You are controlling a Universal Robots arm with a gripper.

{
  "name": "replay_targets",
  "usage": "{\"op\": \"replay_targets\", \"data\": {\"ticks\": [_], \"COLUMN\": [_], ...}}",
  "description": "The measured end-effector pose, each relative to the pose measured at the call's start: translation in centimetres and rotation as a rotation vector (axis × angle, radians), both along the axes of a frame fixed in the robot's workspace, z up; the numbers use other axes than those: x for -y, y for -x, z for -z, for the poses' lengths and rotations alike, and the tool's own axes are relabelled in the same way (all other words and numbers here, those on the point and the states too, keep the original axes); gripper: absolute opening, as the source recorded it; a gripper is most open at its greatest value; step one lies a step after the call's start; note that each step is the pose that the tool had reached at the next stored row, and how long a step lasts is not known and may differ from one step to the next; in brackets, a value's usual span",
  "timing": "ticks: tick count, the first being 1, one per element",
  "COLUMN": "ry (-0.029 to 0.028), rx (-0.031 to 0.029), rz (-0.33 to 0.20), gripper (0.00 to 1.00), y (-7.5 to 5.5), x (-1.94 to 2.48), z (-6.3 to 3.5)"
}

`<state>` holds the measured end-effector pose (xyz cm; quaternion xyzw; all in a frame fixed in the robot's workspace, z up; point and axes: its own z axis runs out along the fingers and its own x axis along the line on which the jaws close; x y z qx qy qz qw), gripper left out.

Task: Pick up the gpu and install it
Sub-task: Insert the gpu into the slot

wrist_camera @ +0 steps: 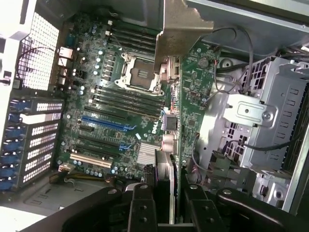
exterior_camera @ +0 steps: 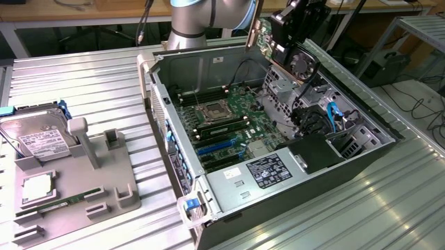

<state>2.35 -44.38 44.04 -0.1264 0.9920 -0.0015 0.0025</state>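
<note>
The gripper (exterior_camera: 295, 31) is closed firmly on the gpu (exterior_camera: 303, 61), holding it upright above the open computer case (exterior_camera: 347, 177), clear of the motherboard (exterior_camera: 230, 120).

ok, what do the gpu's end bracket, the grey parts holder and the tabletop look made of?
End bracket of the gpu: bare sheet metal, dull silver, a thin bent plate.
Grey parts holder: probably plastic, matte, with chunky moulded-looking posts; not certain.
Tabletop: metal, likely aluminium, ribbed panels with a brushed sheen and glare.
</note>
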Motion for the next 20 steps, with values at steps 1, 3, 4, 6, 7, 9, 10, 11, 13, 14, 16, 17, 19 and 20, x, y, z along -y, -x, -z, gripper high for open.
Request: {"op": "replay_targets", "data": {"ticks": [1, 3, 4, 6, 7, 9, 10, 11, 13, 14, 16, 17, 19, 20], "ry": [0.0000, 0.0000, 0.0000, 0.0000, 0.0000, 0.0000, 0.0000, 0.0000, 0.0000, 0.0000, 0.0000, 0.0000, 0.0000, 0.0000], "rx": [0.0000, 0.0000, 0.0000, 0.0000, 0.0000, 0.0000, 0.0000, 0.0000, 0.0000, 0.0000, 0.0000, 0.0000, 0.0001, 0.0000], "rz": [-0.009, -0.037, -0.046, -0.063, -0.072, -0.089, -0.098, -0.107, -0.125, -0.134, -0.160, -0.171, -0.193, -0.204], "gripper": [0.28, 0.28, 0.28, 0.28, 0.28, 0.28, 0.28, 0.28, 0.28, 0.28, 0.28, 0.28, 0.28, 0.28], "y": [0.00, 0.00, 0.00, 0.00, 0.00, 0.00, 0.00, 0.00, 0.00, 0.00, 0.00, 0.00, 0.00, 0.01], "x": [0.00, 0.00, 0.00, 0.00, 0.00, 0.00, 0.00, 0.00, 0.00, 0.00, 0.00, 0.00, 0.00, 0.00], "z": [0.00, 0.00, 0.00, 0.00, 0.00, 0.00, 0.00, 0.00, 0.00, 0.00, 0.00, 0.00, 0.00, 0.00]}}
